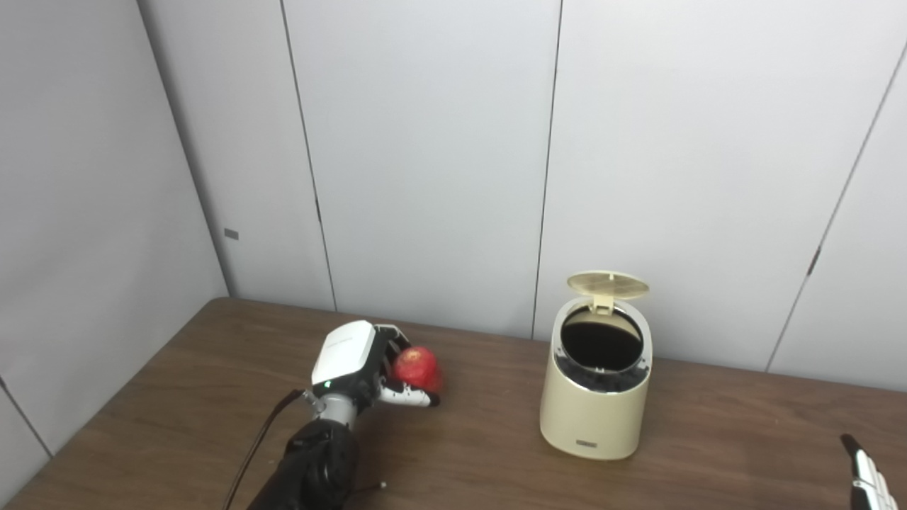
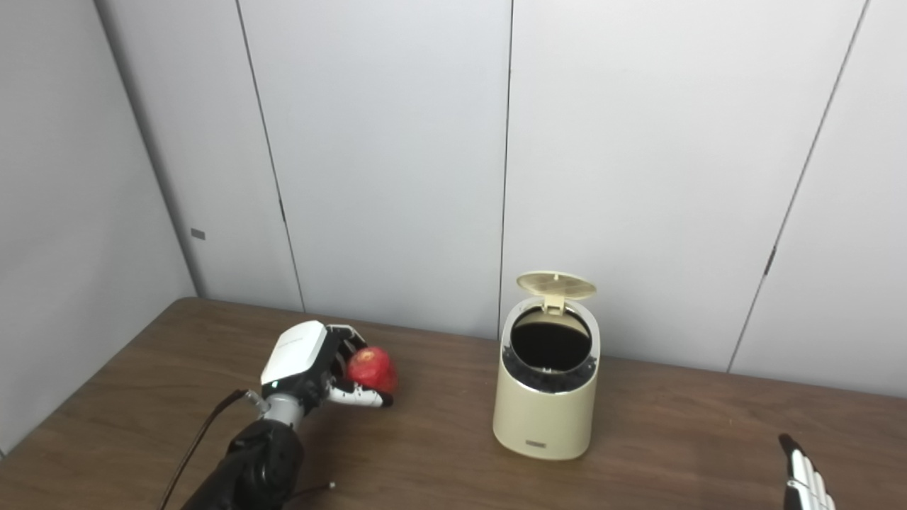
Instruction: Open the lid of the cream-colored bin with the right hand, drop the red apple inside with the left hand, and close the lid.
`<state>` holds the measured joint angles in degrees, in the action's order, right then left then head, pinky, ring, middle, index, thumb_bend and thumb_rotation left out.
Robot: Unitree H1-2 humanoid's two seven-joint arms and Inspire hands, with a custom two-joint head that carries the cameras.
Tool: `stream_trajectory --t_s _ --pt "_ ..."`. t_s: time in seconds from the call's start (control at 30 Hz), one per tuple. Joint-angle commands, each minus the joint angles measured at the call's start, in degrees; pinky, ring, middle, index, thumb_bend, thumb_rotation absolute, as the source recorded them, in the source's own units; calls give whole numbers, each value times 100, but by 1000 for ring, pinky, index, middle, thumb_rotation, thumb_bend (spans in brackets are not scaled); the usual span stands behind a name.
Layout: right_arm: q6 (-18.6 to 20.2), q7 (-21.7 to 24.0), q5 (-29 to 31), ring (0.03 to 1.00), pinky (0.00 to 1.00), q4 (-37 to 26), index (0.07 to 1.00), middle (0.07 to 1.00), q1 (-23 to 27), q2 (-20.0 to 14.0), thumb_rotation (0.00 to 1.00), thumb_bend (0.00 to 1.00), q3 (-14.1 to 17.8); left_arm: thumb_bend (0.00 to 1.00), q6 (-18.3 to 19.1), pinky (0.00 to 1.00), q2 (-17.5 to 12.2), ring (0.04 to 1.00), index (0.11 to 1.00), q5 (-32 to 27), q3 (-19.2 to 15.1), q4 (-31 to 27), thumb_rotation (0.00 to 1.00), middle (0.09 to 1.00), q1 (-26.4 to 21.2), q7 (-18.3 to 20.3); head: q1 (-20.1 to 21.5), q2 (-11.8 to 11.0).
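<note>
On the desk [image 1: 212, 397], cream bin [image 1: 595, 397] upright, lid [image 1: 608, 284] already tipped open. Well left of it, left hand [image 1: 358, 368] wrapped around red apple [image 1: 417, 368]. Right hand [image 1: 866, 478] barely visible; open or closed unclear. Next, judging: carry across, release over opening.

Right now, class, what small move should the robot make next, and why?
Probably carry the red apple, held in the left hand, rightward over the cream-colored bin: its lid stands open, and the right hand is clear.
</note>
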<state>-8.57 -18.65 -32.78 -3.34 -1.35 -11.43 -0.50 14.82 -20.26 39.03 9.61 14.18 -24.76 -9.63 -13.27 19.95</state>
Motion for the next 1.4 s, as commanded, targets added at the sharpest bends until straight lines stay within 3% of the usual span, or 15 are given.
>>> stream_trajectory --t_s 0.0,0.2,0.37,0.63,0.77,0.93,1.03,1.37 --pt "-92 -47 -76 1000 1000 327 1000 1000 -187 -77 1000 978 -1 502 -162 349 -82 422 498 -22 -109 -75 0 497 -183 -202 1 -9" --pt "-96 -84 -105 1000 1000 404 1000 1000 -167 -39 1000 971 -32 502 -199 357 -19 423 496 -187 -220 -220 0 500 -123 -124 66 -121" --pt "-34 -75 -56 1000 1000 448 1000 1000 -132 59 1000 982 -59 503 -296 362 106 430 489 -376 -333 -708 0 496 -34 -126 202 -222" --pt "3 -188 -186 974 864 630 1000 1000 -6 153 974 922 -146 504 -568 349 702 447 477 -1256 -468 -1888 0 489 12 248 599 -364" --pt "26 -256 -251 942 809 713 1000 1000 69 191 975 954 -179 504 -691 345 1014 444 483 -1352 -479 -2038 0 485 -78 201 736 -338" --pt "-22 -358 -258 959 866 820 1000 1000 142 193 943 915 -247 504 -1028 337 1528 435 496 -1509 -505 -1857 0 475 -208 -19 898 -397" --pt "-42 -433 -294 953 842 880 1000 1000 172 192 941 912 -282 504 -1242 339 1744 437 495 -1543 -467 -1732 0 477 -251 -111 1006 -413" --pt "-154 -657 -322 928 808 990 1000 979 240 158 905 875 -405 503 -1533 315 2106 422 502 -1335 -387 -1088 0 478 -590 -386 1093 -430"
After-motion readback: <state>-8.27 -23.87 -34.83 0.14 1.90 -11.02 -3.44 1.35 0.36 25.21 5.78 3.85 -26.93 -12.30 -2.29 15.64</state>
